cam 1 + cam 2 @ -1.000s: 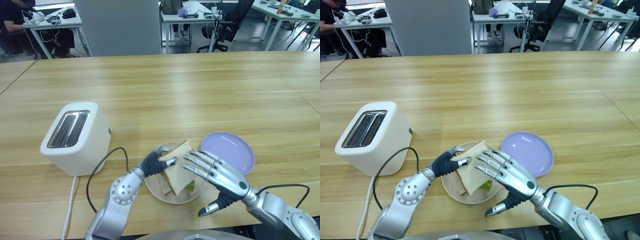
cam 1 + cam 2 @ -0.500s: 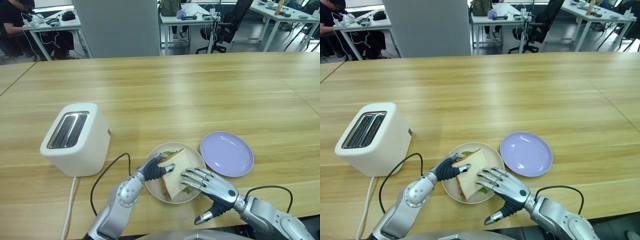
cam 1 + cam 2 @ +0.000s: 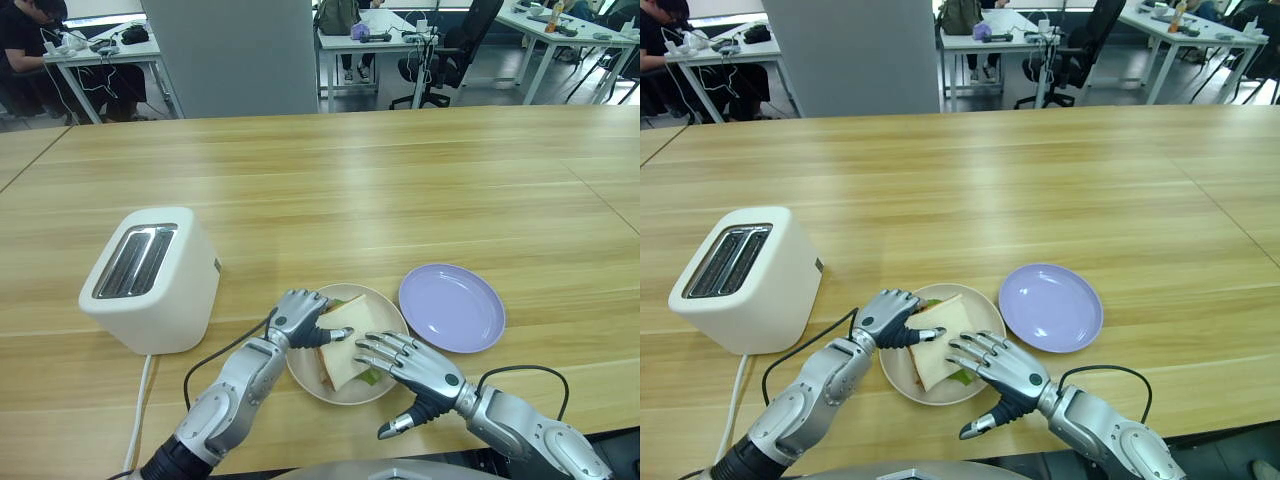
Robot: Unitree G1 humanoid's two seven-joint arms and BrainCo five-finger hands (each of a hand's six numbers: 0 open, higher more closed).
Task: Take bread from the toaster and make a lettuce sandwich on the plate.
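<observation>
1. The wooden tabletop (image 3: 400, 190) spans the frame from side to side, and everything below sits on its near part.
2. The white toaster (image 3: 150, 280) stands at the left of the frame, slots facing up. A white cable (image 3: 222, 350) runs from it toward the lower left.
3. A purple plate (image 3: 452, 307) lies right of centre with nothing on it, just beside the beige plate.
4. The beige plate (image 3: 303, 375) lies at lower centre, between the toaster and the purple plate. It carries the sandwich.
5. The right hand (image 3: 415, 365) is at the plate's lower right. Its fingers are spread flat and grip nothing, with the fingertips over the right edge of the bread.
6. The left hand (image 3: 295, 315) is at the plate's upper left. Its fingers are curled around the left edge of the top slice, and the thumb lies on top of that slice.
7. The bread (image 3: 352, 320) lies on the beige plate with its top slice pale side up, between the two hands.
8. The lettuce (image 3: 372, 378) peeks out green from under the bread at its lower right edge.
</observation>
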